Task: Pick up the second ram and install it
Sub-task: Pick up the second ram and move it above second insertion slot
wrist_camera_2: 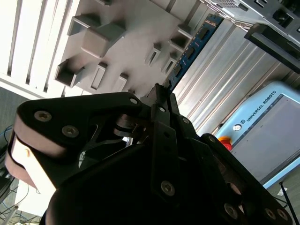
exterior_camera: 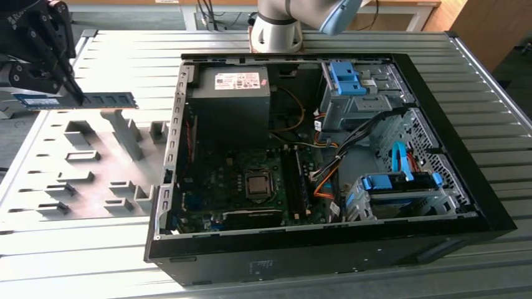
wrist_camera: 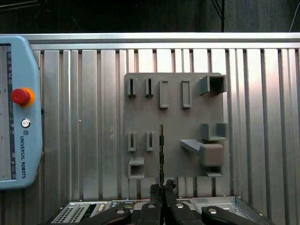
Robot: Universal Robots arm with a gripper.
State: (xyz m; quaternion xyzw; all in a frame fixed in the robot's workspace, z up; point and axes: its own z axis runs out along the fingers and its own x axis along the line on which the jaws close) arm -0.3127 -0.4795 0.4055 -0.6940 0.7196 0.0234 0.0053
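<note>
Above fixture [exterior_camera: 91, 171], gripper [exterior_camera: 76, 96] holds one ram [exterior_camera: 112, 99].

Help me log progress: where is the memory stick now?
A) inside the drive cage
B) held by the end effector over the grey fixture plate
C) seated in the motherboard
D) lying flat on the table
B: the end effector grips the memory stick in the air above the grey fixture plate.

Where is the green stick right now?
On the exterior view's left, the gripper holds the second ram above the grey fixture plate, outside the computer case.
</note>
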